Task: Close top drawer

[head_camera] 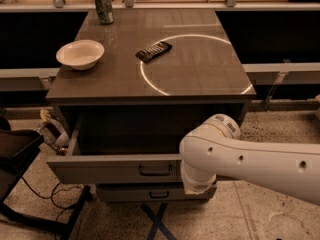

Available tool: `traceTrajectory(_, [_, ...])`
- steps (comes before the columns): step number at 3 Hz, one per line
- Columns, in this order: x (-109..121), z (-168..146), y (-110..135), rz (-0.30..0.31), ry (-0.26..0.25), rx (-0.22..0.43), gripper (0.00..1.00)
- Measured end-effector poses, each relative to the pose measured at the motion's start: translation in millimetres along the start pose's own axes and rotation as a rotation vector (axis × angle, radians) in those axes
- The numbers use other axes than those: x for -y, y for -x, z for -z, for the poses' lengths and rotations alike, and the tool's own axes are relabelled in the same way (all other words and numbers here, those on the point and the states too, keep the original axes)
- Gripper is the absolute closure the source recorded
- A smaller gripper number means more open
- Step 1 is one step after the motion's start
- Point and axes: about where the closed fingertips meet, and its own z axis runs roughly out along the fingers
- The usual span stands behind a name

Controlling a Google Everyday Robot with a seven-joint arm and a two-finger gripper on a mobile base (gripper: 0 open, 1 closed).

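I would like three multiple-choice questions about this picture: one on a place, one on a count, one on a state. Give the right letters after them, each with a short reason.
1. Where does the remote lie?
A) on the cabinet top, right of the bowl
B) on the floor
C) on a chair

2. How many loose things are on the cabinet top?
A) two
B) three
C) five

3. The top drawer is:
A) fully shut
B) pulled out
C) taken away

Answers:
1 A: the remote rests on the top, right of the bowl.
2 B: bowl, remote and can.
3 B: the drawer's front juts forward. The white arm reaches its right end and hides the gripper there.
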Motion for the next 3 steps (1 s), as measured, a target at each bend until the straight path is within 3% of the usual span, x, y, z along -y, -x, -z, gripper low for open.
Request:
traceTrajectory(1, [23, 6, -3, -0.017, -0.052, 0.042, 1.00])
traceTrajectory(2, [33, 10, -2, -0.018, -0.075, 0.059, 1.00])
traceTrajectory(3, [60, 23, 4, -0.005, -0.137, 0.105, 1.00])
